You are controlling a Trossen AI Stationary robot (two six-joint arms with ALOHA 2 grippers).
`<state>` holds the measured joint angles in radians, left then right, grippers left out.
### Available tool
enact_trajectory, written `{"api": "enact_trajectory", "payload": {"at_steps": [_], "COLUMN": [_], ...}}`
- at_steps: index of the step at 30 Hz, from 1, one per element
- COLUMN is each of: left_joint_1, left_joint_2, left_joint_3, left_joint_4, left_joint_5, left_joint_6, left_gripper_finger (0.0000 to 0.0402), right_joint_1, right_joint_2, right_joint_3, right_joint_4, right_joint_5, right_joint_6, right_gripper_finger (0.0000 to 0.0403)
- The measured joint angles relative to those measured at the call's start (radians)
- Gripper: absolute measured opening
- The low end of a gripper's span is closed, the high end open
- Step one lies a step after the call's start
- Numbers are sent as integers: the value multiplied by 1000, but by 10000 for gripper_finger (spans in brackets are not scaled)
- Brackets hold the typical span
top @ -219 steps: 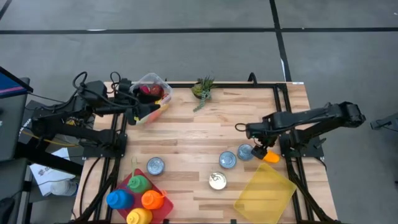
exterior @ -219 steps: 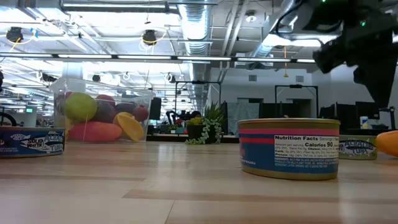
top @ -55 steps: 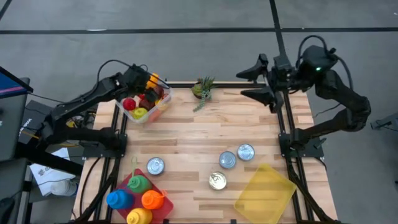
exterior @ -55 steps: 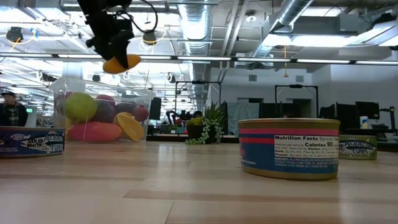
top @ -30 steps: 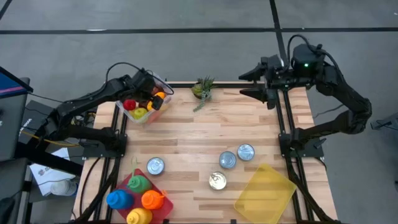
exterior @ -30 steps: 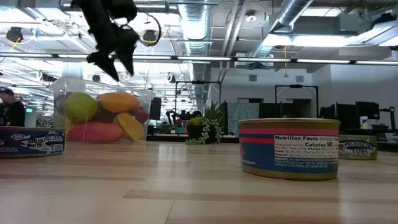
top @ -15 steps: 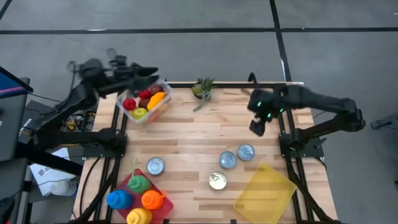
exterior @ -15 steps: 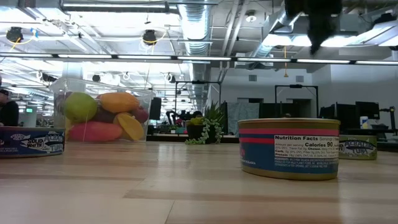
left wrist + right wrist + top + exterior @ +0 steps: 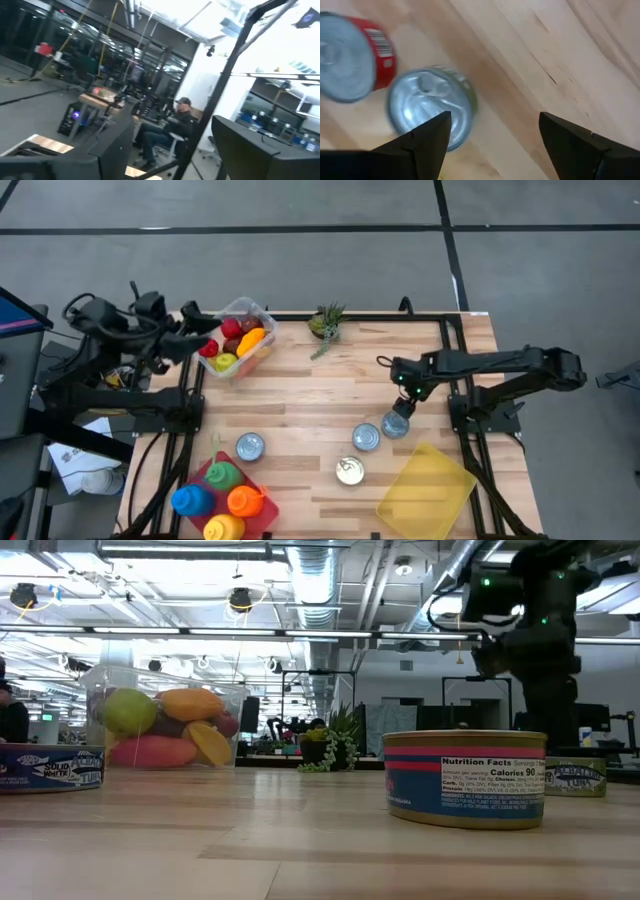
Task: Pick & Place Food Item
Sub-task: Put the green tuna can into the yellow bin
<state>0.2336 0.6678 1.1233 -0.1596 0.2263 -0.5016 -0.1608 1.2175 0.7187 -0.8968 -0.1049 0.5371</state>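
A clear plastic container [image 9: 236, 340] of fruit stands at the table's far left corner. An orange fruit [image 9: 252, 338] lies on top of the others, also seen in the low view [image 9: 190, 703]. My left gripper [image 9: 200, 332] is open just left of the container, over the table's far left corner; its wrist view shows only the room. My right gripper [image 9: 403, 396] is open, pointing down above a green-labelled can [image 9: 396, 423] at the right. In the right wrist view that can [image 9: 430, 107] stands upright below the gripper [image 9: 495, 137], off to one side of it.
A red-labelled can [image 9: 366, 437] stands beside the green one, and two more cans [image 9: 350, 471] [image 9: 249, 446] stand near the front. A yellow lid [image 9: 425, 485] lies at the near right, a red tray of bottles [image 9: 225, 495] at the near left, a small plant [image 9: 325, 323] at the far edge. A seated person [image 9: 180, 120] shows beyond the table.
My left gripper, open above the container a second ago, has drawn back toward the table's left edge. My right gripper has swung from the far right corner toward the near edge and down, and now stands over the green-labelled can. The orange fruit stays in the container.
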Motion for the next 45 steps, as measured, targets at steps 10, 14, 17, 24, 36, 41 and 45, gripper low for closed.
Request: {"api": "enact_trajectory", "payload": {"at_steps": [10,14,17,24,36,41,45], "left_joint_1": [-31,-31,-31,-31,-31,-31,-31], "left_joint_2": [-12,-7,-7,-5,-8,-9,-9], "left_joint_3": [-32,-39,-39,-39,-39,-39,-39], "left_joint_4": [3,4,3,11,10,11,8], "left_joint_5": [7,7,7,7,7,7,7], "left_joint_6": [-8,-35,-33,-45,-57,-57,-57], "left_gripper_finger": [216,209,205,195,181,177,175], "right_joint_1": [18,30,30,29,29,31,47], "right_joint_2": [-2,17,45,163,214,210,210], "right_joint_3": [-38,-39,-37,-34,-31,-31,-28], "right_joint_4": [101,91,95,112,165,158,151], "right_joint_5": [6,16,17,6,-94,-87,-45], "right_joint_6": [6,-24,-64,-99,-178,-173,-122], "right_gripper_finger": [285,285,285,282,31,10,2]}}
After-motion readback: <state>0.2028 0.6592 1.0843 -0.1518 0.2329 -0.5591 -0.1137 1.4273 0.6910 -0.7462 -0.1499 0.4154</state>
